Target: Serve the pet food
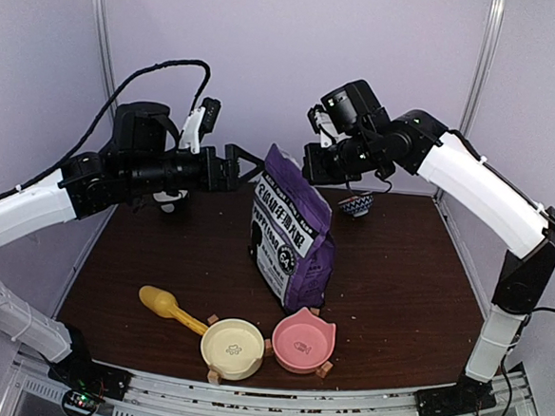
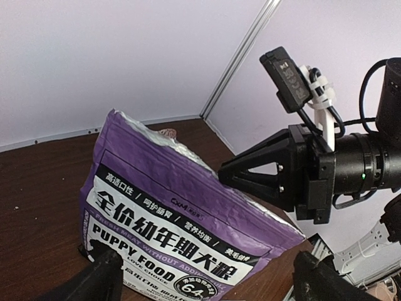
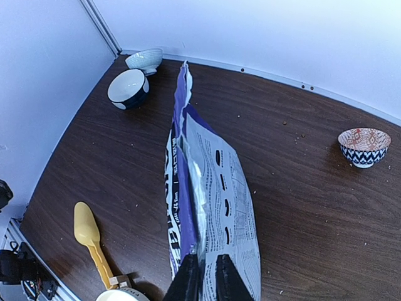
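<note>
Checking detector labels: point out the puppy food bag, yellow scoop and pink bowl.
puppy food bag (image 1: 285,237), top external view, printed front panel.
yellow scoop (image 1: 159,301), top external view, scoop head.
pink bowl (image 1: 302,343), top external view, bare inner floor.

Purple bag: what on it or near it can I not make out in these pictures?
Pet food inside the purple bag: hidden in every view by the bag's walls; the right wrist view shows only its outside.
Right pincer: right wrist view, its tips meet the bag's edge, but a grip cannot be told.
Bag's lower print: left wrist view, cut off by the bottom edge, partly behind the left pincer's fingers.
</note>
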Controlling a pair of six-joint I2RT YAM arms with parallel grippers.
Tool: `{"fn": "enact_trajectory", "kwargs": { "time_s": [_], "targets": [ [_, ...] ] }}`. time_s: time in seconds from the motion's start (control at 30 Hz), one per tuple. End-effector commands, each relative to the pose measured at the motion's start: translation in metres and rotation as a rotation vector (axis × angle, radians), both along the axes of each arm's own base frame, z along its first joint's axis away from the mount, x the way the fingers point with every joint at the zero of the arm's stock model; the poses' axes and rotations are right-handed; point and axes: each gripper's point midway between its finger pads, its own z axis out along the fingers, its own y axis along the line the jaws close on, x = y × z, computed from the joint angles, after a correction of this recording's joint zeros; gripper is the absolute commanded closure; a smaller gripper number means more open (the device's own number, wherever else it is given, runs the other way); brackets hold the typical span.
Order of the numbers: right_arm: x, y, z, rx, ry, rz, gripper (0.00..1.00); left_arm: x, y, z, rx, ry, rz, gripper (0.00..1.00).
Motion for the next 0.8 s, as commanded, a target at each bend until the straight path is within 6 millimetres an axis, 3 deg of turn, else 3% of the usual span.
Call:
{"fn": "enact_trajectory", "kwargs": {
  "time_s": [0.0,0.27,0.77],
  "targets": [
    [0.001,0.0,-0.002,-0.007,0.02,-0.001,0.87,-0.003,0.003,0.014,-0.043,-0.031,0.004,0.02],
    [-0.012,0.014,-0.004,0.02,0.055,0.094,0.85,-0.003,0.005,0.015,-0.046,-0.033,0.008,0.02],
    [-0.01,0.013,-0.024,-0.032,0.084,0.084,0.85,-0.005,0.006,0.015,-0.051,-0.033,0.009,0.02]
  ]
}}
